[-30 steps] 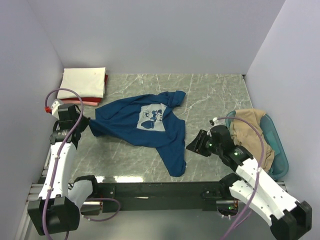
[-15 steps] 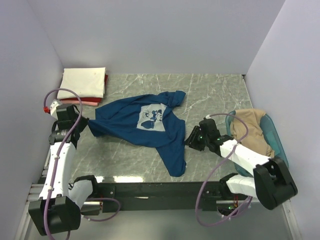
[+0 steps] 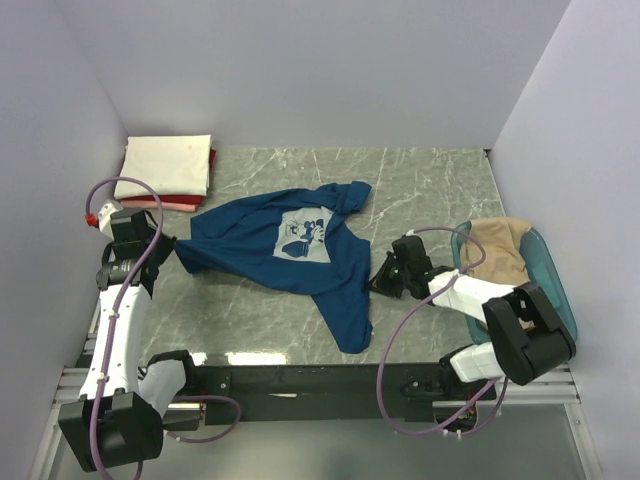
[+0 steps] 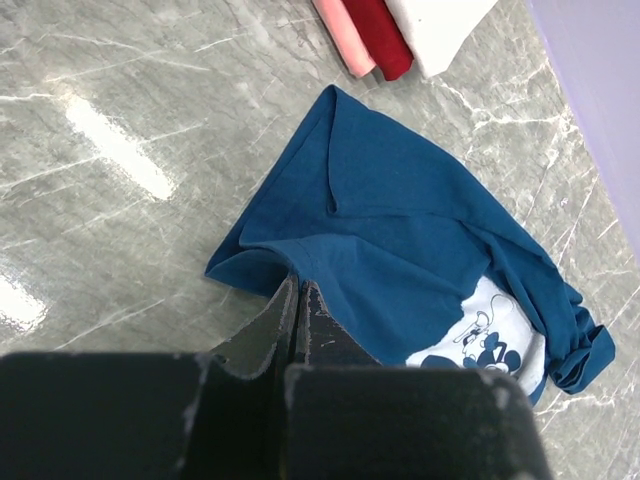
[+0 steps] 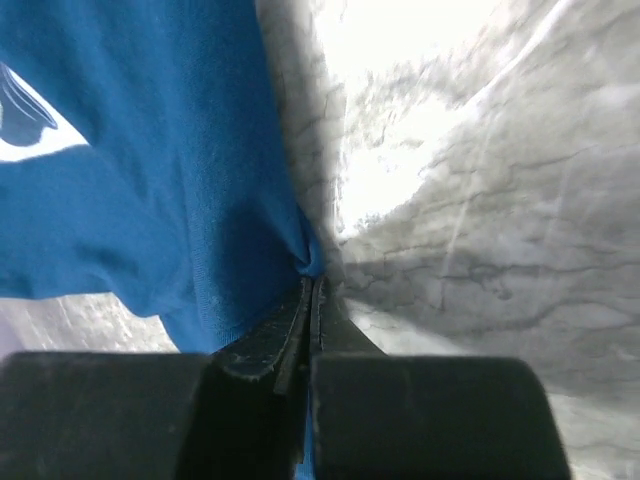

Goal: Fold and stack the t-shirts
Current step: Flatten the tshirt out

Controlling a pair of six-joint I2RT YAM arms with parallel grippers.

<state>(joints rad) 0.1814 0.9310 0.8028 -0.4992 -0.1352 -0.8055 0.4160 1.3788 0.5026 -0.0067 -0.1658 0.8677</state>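
The blue t-shirt (image 3: 290,250) on the tabletop (image 3: 430,190) is pinched at its left edge by the left jaws and at its right edge by the right jaws. A folded cream t-shirt (image 3: 165,165) is stacked on a red t-shirt (image 3: 190,203) far left. The tan t-shirt (image 3: 500,250) in the tub (image 3: 562,300) is partly hidden by the right arm (image 3: 520,330).

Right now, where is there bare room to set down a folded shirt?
Bare marble table at far right, bordered by the dark blue printed t-shirt, back wall and teal plastic tub; also the near strip left of the shirt's tail. Crowded: far left corner, folded cream and red stack.
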